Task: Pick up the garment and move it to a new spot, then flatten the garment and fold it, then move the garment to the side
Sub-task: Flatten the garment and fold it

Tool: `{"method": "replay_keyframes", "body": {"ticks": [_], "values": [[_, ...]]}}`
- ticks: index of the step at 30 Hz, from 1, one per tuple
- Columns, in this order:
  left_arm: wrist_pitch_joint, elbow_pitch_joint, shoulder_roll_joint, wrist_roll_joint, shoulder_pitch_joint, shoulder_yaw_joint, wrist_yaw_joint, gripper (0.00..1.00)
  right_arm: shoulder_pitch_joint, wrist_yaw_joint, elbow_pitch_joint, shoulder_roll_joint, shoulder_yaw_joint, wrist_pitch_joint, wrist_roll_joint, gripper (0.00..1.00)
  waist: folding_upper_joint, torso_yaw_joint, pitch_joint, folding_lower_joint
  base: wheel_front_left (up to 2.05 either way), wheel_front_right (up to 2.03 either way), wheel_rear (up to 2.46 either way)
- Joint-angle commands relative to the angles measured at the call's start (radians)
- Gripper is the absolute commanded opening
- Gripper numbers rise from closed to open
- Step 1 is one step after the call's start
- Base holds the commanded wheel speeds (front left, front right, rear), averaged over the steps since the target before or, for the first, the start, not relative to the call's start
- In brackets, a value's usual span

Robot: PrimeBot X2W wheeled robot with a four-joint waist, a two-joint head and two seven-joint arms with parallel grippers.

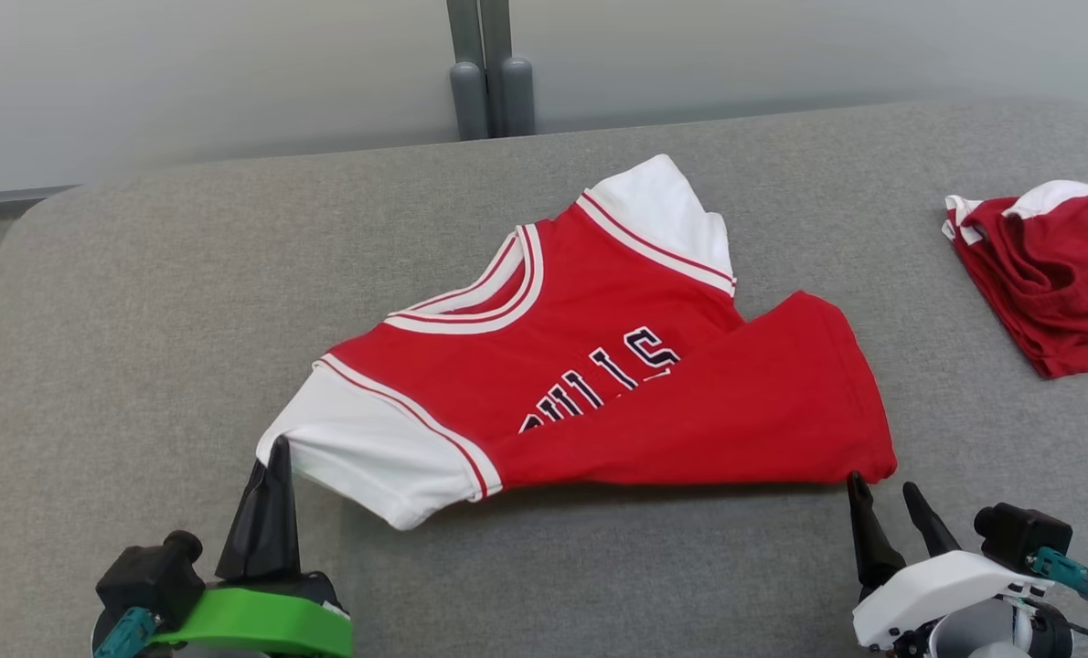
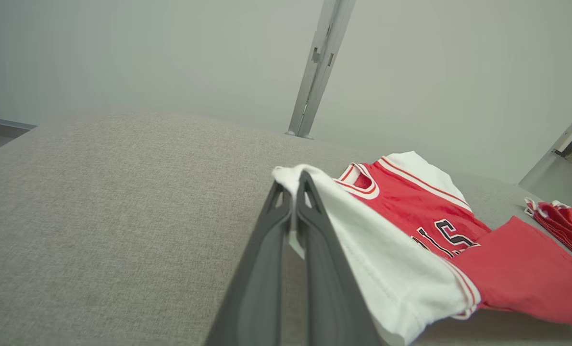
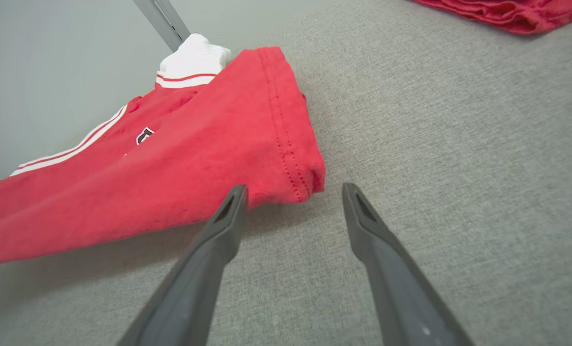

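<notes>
A red garment with white sleeves and dark lettering lies on the grey cloth surface, its lower part folded up over the chest. My left gripper is shut on the edge of the near white sleeve, and in the left wrist view white cloth shows between the closed fingers. My right gripper stands open just short of the red hem corner, which lies between and slightly beyond its fingertips, apart from both.
A second red and white garment lies bunched at the right edge of the surface. Two grey posts rise behind the far edge against a pale wall. Bare grey cloth stretches to the left and in front.
</notes>
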Motion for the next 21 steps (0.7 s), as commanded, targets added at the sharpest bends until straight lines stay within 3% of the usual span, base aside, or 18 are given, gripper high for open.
{"method": "replay_keyframes", "body": {"ticks": [1, 13, 21], "values": [[-0.001, 0.006, 0.011, -0.003, 0.015, 0.009, 0.006, 0.0, -0.017, 0.0, 0.015, -0.003, 0.004, -0.012, 0.009, 1.0, 0.0, 0.01, -0.004, 0.0, 0.0, 0.0, 0.0], [-0.012, 0.058, 0.01, -0.014, 0.001, 0.006, 0.004, 0.0, -0.104, 0.0, 0.167, -0.005, 0.064, -0.046, 0.012, 1.0, 0.0, 0.042, 0.006, 0.0, 0.0, 0.0, 0.0], [-0.02, 0.078, 0.01, -0.019, -0.009, 0.002, 0.004, 0.0, -0.069, 0.0, 0.116, -0.018, 0.118, -0.071, 0.022, 1.0, 0.0, 0.046, 0.009, 0.0, 0.0, 0.0, 0.0]]}}
